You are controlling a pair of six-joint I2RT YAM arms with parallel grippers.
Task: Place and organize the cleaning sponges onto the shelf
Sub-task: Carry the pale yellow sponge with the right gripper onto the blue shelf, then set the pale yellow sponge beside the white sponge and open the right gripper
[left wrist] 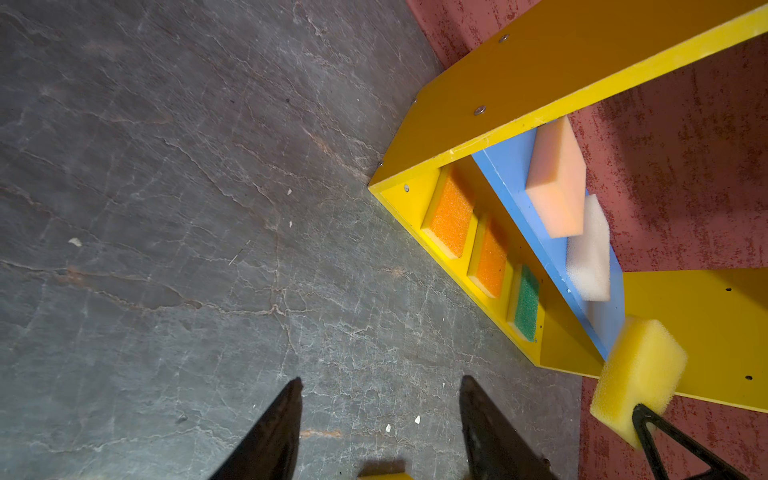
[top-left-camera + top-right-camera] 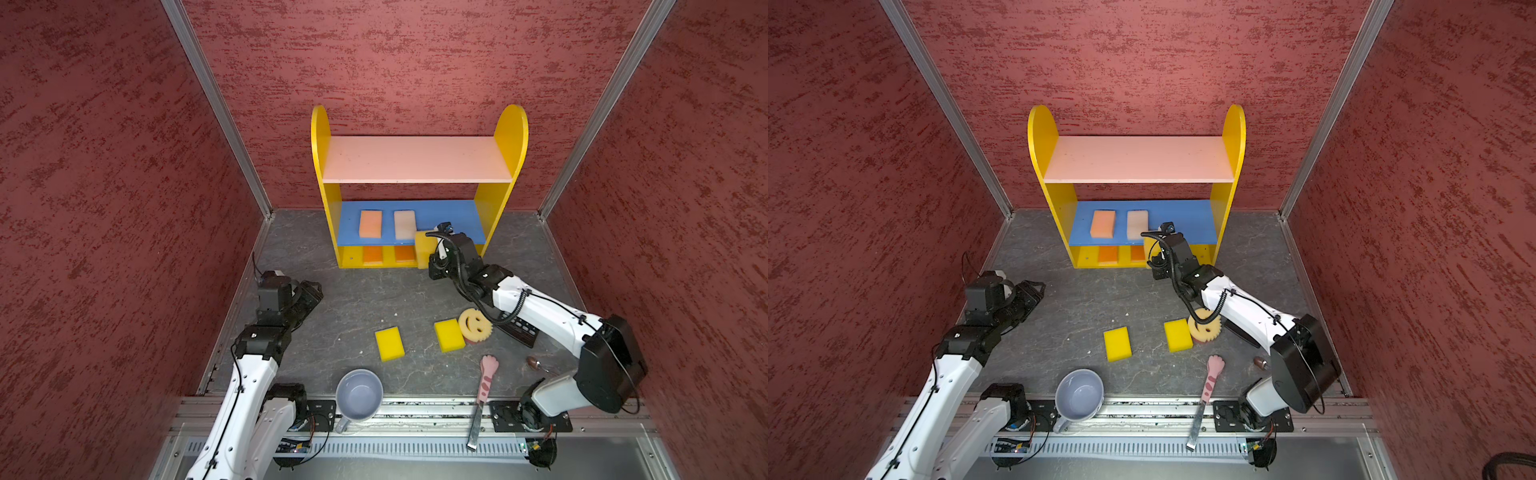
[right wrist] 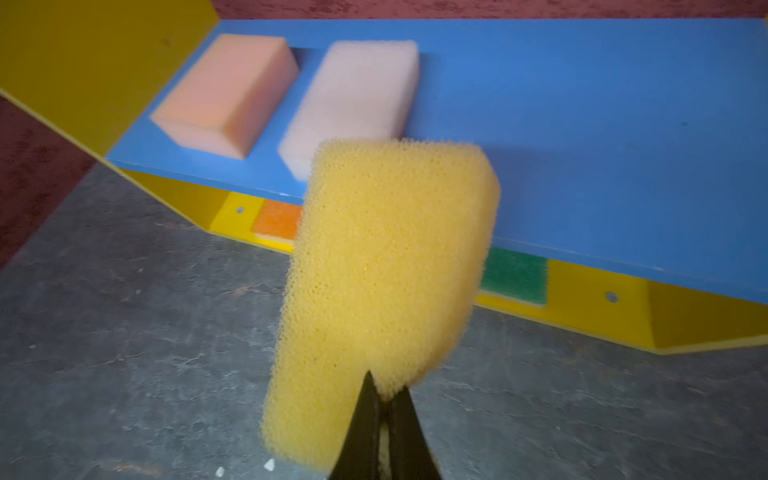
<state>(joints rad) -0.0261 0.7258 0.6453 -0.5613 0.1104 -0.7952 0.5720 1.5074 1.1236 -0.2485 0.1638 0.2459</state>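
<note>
Five of nine sponges are stored on the shelf (image 2: 510,137): the pink top board (image 2: 415,160) is left bare, the blue mid board (image 2: 453,218) is loaded w/ a peach sponge (image 2: 370,223) and a pale pink sponge (image 2: 404,224), and the yellow btm board (image 2: 351,261) w/ two orange sponges (image 2: 372,254) (image 2: 404,253) and a green sponge (image 1: 527,303). A sixth, the yellow sponge (image 3: 386,270), is pinched by one end in the right gripper (image 3: 384,399), jaws pressed together on it, at the blue board's front edge just beside the pale pink one. Three are left on the table (image 2: 332,299): two yellow blocks (image 2: 390,343) (image 2: 449,335) and the round smiley sponge (image 2: 475,325); the left gripper (image 1: 381,379) is held spread w/ nothing in it.
</note>
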